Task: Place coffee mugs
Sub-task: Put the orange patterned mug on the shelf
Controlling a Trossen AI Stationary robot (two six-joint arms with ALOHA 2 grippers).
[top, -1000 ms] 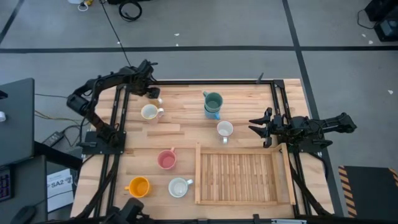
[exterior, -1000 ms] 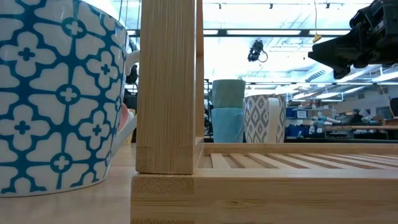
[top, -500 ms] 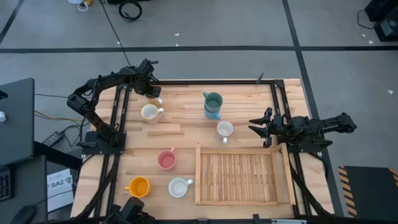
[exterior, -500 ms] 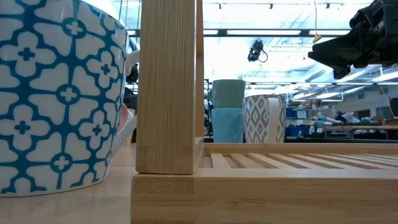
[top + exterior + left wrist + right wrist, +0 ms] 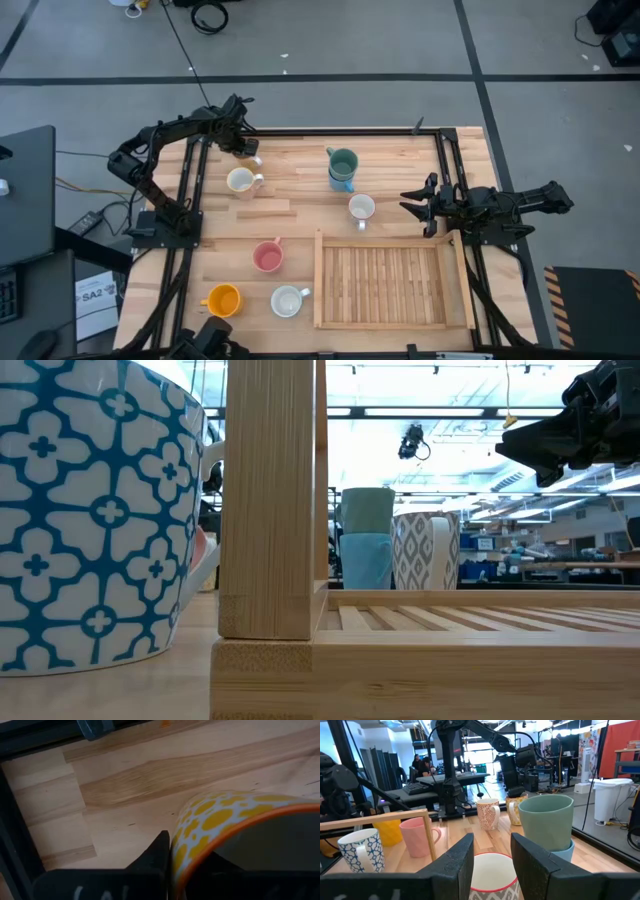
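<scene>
**Kid:** So, what has the left gripper [image 5: 247, 150] got?

**Helper:** Its jaws are squeezed on the rim of a round white mug with yellow spots and an orange edge [image 5: 235, 820], at the far left corner of the wooden bench [image 5: 290, 195].

**Kid:** What should it do?

**Helper:** I think lift straight up, slowly, so the mug doesn't tip, then carry it to the slatted wooden tray [image 5: 385, 282].

**Kid:** And the right gripper [image 5: 417, 205]?

**Helper:** Its jaws are apart, waiting near a white mug with a red rim [image 5: 361, 208].
</scene>
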